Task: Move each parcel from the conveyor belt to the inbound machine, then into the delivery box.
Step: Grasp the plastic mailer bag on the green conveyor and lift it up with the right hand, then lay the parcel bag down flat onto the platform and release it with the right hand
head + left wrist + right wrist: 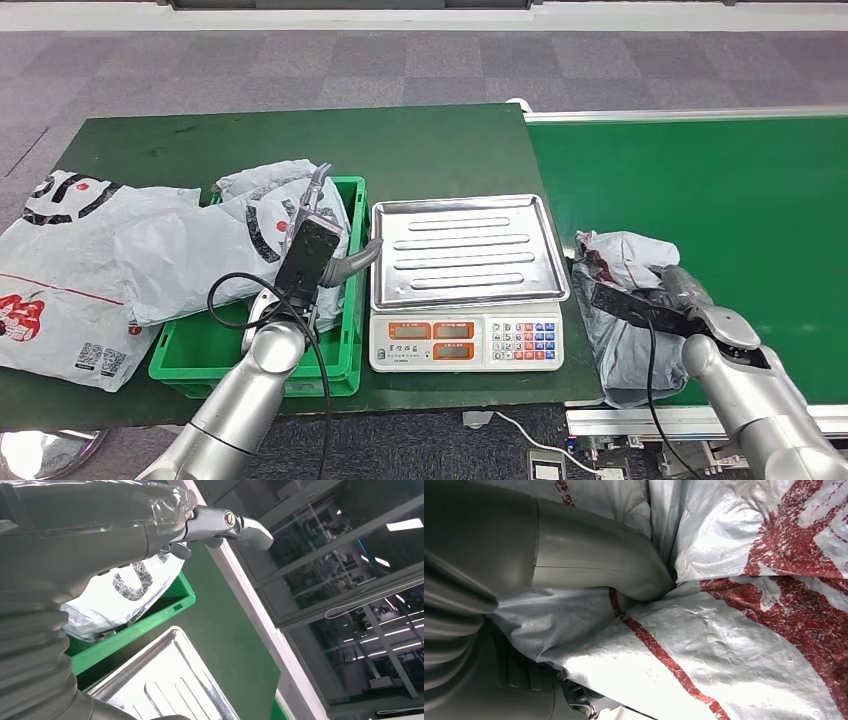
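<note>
Loose grey bags (90,270) on table, far left | green delivery box (340,365) holds bagged parcels | my left hand (312,250) above box, fingers apart, empty | scale (465,285) tray bare | my right hand (650,300) clamped on grey parcel (625,260) at conveyor belt (720,200) edge

grey carpet tile floor (300,60); glass partition walls (350,605) reflecting ceiling lights.

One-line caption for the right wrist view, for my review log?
Right hand presses its thick grey thumb into a crinkled grey plastic parcel with red print.
</note>
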Motion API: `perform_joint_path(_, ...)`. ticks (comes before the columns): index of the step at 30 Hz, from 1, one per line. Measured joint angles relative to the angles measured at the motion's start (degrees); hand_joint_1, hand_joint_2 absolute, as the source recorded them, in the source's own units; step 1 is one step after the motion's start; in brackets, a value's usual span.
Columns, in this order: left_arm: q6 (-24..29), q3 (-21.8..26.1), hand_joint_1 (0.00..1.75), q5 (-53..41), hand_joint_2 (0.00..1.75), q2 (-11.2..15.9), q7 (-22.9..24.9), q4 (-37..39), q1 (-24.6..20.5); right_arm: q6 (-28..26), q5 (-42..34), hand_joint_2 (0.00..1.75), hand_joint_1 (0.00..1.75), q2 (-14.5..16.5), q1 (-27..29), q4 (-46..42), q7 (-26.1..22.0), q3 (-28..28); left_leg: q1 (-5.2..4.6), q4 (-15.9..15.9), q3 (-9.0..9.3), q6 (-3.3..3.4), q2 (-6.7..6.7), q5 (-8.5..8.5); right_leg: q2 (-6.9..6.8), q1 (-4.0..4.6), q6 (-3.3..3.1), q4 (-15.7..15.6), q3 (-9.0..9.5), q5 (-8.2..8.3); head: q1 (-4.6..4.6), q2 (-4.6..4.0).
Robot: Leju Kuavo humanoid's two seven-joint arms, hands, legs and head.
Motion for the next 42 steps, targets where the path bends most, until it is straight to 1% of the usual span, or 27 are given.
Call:
perform_joint_path(2, 0.03, 0.03, 0.00, -0.05, 1.75, 0.01, 0.00, -0.02, 0.04, -2.79, 1.04, 1.75, 1.75, 0.12, 0.16, -0.43, 0.31, -0.05, 0.00, 0.00, -0.02, 0.00, 0.00, 0.00, 0.00, 0.00, 0.00, 0.00, 0.00, 0.00, 0.00, 0.00)
perform_joint_path(3, 0.05, 0.07, 0.00, -0.11, 1.75, 0.01, -0.03, -0.05, 0.12, -5.85, 1.70, 1.75, 1.75, 0.34, 0.44, -1.21, 0.34, -0.27, 0.00, 0.00, -0.04, 0.00, 0.00, 0.01, 0.00, 0.00, 0.00, 0.01, -0.01, 0.00, 0.00, 0.00)
perform_joint_path(5, 0.11, 0.21, 0.00, -0.39, 1.75, -0.04, -0.26, -0.14, 0.38, -13.83, 2.79, 1.75, 1.75, 1.48, 1.66, -4.96, 0.08, -1.87, 0.01, 0.00, -0.04, -0.01, 0.01, 0.01, 0.03, 0.01, 0.00, 0.02, -0.05, 0.01, 0.00, 0.00)
perform_joint_path(8, 0.57, 0.29, 0.00, -0.97, 1.75, -0.79, -0.94, 0.27, 0.17, -24.80, 4.58, 1.75, 1.75, 4.76, 4.50, -15.54, -0.63, -7.19, 0.03, 0.00, -0.04, -0.04, -0.01, 0.03, 0.01, 0.03, -0.02, 0.02, -0.13, 0.00, -0.01, 0.00)
perform_joint_path(11, 1.28, 0.29, 0.00, -1.10, 1.75, -2.35, -1.46, 2.19, -1.68, -33.95, 3.58, 1.75, 1.75, 7.80, 6.51, -25.18, -4.02, -12.03, 0.05, 0.00, -0.09, -0.09, -0.29, 0.09, -0.29, 0.04, -0.03, 0.01, -0.13, -0.03, -0.01, 0.00)
perform_joint_path(12, 1.50, 0.29, 0.00, -1.09, 1.75, -2.81, -1.59, 3.01, -2.43, -36.15, 2.34, 1.75, 1.75, 8.40, 6.89, -27.43, -5.46, -13.41, 0.06, 0.00, -0.10, -0.10, -0.36, 0.10, -0.35, 0.04, -0.04, 0.01, -0.12, -0.05, -0.01, 0.00)
perform_joint_path(14, 1.79, 0.29, 0.00, -0.90, 1.75, -3.65, -1.90, 4.61, -3.87, -38.71, -0.54, 1.75, 1.75, 9.11, 7.58, -30.76, -8.23, -16.07, 0.06, 0.00, -0.11, -0.10, -0.38, 0.10, -0.36, 0.04, -0.04, 0.01, -0.08, -0.05, -0.01, 0.00)
perform_joint_path(17, 1.84, 0.29, 0.00, -0.45, 1.75, -4.71, -2.41, 6.83, -5.71, -39.32, -3.97, 1.75, 1.75, 9.98, 9.29, -33.85, -13.40, -20.14, 0.01, 0.02, -0.11, -0.07, -0.36, 0.08, -0.32, -0.01, -0.02, -0.01, -0.07, -0.04, 0.00, 0.00)
perform_joint_path(21, 1.84, 0.27, 0.00, 0.32, 1.75, -5.82, -2.80, 9.27, -7.54, -39.34, -7.78, 1.75, 1.75, 11.89, 12.64, -37.92, -20.61, -25.94, -0.03, 0.04, -0.11, -0.06, -0.37, 0.07, -0.33, -0.05, 0.00, -0.02, -0.07, -0.03, 0.00, 0.00)
perform_joint_path(24, 1.85, 0.27, 0.00, 0.79, 1.75, -6.23, -3.08, 10.49, -8.28, -39.36, -10.42, 1.75, 1.75, 12.61, 14.67, -40.49, -23.18, -28.59, -0.03, 0.04, -0.10, -0.06, -0.33, 0.07, -0.28, -0.04, 0.00, -0.02, -0.08, -0.03, 0.00, 0.00)
perform_joint_path(27, 1.92, 0.27, 0.00, 1.21, 1.75, -6.43, -3.28, 11.19, -8.65, -39.36, -12.34, 1.75, 1.75, 12.78, 15.86, -41.76, -23.90, -29.62, -0.02, 0.03, -0.09, -0.07, -0.23, 0.07, -0.19, -0.03, 0.00, -0.01, -0.12, -0.03, 0.00, 0.00)
perform_joint_path(32, 1.95, 0.27, 0.00, 1.28, 1.75, -6.60, -3.39, 11.98, -8.93, -39.33, -13.11, 1.75, 1.75, 12.80, 16.33, -41.93, -23.47, -29.79, -0.01, 0.02, -0.09, -0.07, -0.14, 0.07, -0.13, -0.03, 0.00, -0.01, -0.13, -0.02, 0.00, 0.00)
perform_joint_path(35, 1.96, 0.23, 0.00, 1.67, 1.75, -6.62, -3.46, 12.38, -9.13, -38.67, -13.44, 1.75, 1.75, 12.80, 15.52, -41.02, -20.06, -29.50, -0.01, -0.01, -0.14, -0.07, -0.13, 0.07, -0.14, -0.03, 0.00, 0.01, -0.10, -0.02, 0.01, 0.00)
perform_joint_path(37, 1.98, 0.16, 0.00, 2.13, 1.75, -6.63, -3.55, 12.56, -9.26, -37.46, -12.82, 1.75, 1.75, 12.80, 12.91, -37.49, -16.67, -27.94, -0.02, -0.02, -0.13, -0.07, 0.00, 0.08, -0.01, -0.03, 0.00, 0.03, -0.12, 0.04, 0.01, 0.00)
perform_joint_path(39, 2.19, -0.02, 0.00, 2.34, 1.75, -6.75, -3.70, 12.75, -9.43, -35.93, -11.42, 1.75, 1.75, 13.17, 9.12, -31.88, -13.61, -24.88, -0.02, -0.02, -0.08, -0.08, 0.19, 0.09, 0.20, -0.03, -0.01, 0.03, -0.15, 0.13, 0.00, 0.00)
perform_joint_path(42, 2.93, -0.31, 0.00, 2.45, 1.75, -7.02, -4.01, 12.88, -9.71, -33.22, -9.67, 1.75, 1.75, 15.14, 3.32, -22.30, -10.00, -19.93, -0.01, -0.02, -0.05, -0.13, 0.30, 0.19, 0.31, -0.02, -0.03, 0.03, -0.20, 0.23, 0.00, 0.00)
